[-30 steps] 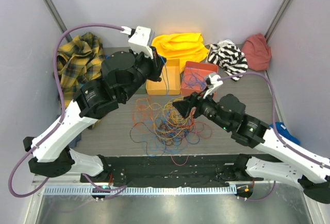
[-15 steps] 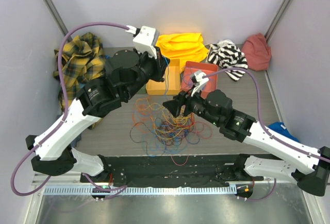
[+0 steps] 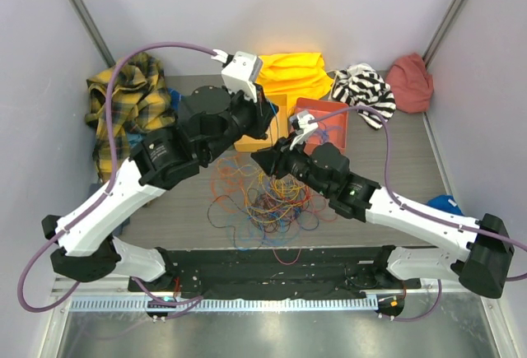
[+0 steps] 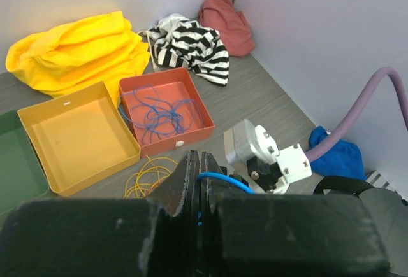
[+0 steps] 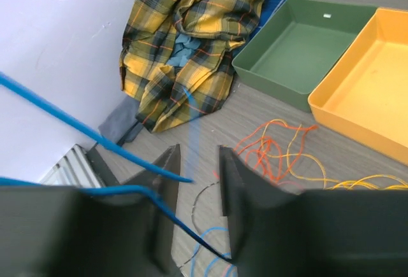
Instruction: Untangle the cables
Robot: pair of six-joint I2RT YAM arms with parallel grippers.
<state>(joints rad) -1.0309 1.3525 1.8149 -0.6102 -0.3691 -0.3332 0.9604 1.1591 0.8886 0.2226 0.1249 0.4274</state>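
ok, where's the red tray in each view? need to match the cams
Top external: red tray just right of centre, partly hidden.
Left wrist: middle of the picture, blue cables lying inside.
Right wrist: not in it.
Shared landmark: yellow tray, under the left arm in top external, left of the red one in left wrist, at the right edge in right wrist.

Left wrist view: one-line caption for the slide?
Left gripper shut on a blue cable, with a yellow tray and a red tray of loose blue cables beyond.
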